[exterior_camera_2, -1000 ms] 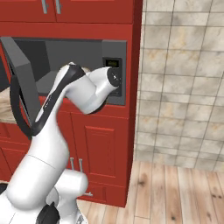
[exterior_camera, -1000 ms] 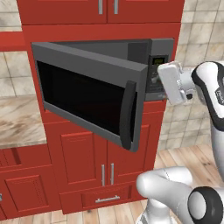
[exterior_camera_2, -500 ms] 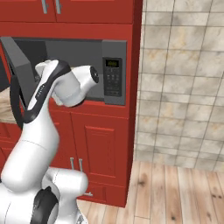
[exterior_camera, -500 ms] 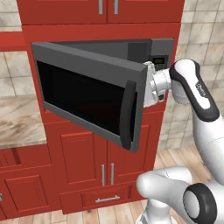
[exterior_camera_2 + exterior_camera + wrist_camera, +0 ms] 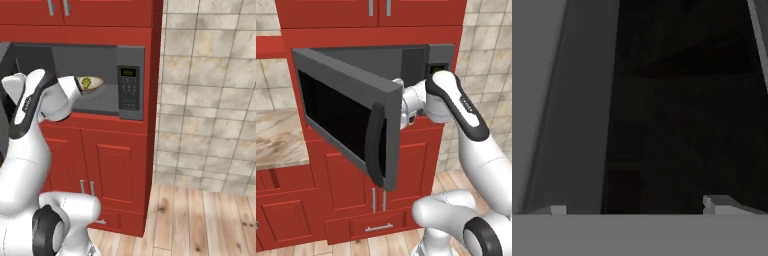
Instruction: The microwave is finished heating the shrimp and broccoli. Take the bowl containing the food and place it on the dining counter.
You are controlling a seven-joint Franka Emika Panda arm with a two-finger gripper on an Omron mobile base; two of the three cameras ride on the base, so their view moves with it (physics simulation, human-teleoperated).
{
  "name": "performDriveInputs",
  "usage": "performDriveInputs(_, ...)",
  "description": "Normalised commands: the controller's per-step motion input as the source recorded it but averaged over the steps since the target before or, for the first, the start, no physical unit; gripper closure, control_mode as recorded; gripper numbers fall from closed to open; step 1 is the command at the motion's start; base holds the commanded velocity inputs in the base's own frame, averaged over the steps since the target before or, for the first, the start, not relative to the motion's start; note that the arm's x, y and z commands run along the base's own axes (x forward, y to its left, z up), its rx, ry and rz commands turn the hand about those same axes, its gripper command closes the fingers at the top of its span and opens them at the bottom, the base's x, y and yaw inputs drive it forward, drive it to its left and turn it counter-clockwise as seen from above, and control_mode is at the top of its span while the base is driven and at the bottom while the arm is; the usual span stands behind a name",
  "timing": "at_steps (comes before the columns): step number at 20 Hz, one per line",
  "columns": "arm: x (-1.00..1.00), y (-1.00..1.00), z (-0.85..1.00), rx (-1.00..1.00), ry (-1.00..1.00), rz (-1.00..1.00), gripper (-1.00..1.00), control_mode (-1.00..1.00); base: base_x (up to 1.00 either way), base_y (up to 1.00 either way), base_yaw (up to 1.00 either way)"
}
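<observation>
Swinging further left since a second ago, the arm's wrist is now tucking in behind the open door [image 5: 351, 120] of the microwave [image 5: 100, 82], and the gripper [image 5: 634, 207] is pointing at the door's inner face. Its two tips are peeking up apart at the bottom of the hand view, fingers [image 5: 722, 204] spread and grasping nothing. Over on the right base view, the bowl [image 5: 89, 84] is sitting on the microwave floor, toward the right side near the button panel [image 5: 129, 89], with the broccoli [image 5: 86, 82] showing green inside it. Red cabinets [image 5: 112, 170] are framing the microwave above and below, a tiled wall [image 5: 210, 90] is running off to the right, and a wooden floor [image 5: 200, 220] is stretching underneath.
</observation>
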Motion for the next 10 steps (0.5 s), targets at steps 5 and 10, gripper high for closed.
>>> performDriveInputs(5, -0.49, 1.00, 0.00, 0.01, -0.04, 0.21, -1.00, -1.00, 0.00, 0.00, 0.00)
performDriveInputs(10, 0.01, 1.00, 0.00, 0.00, -0.18, -0.11, -1.00, -1.00, 0.00, 0.00, 0.00)
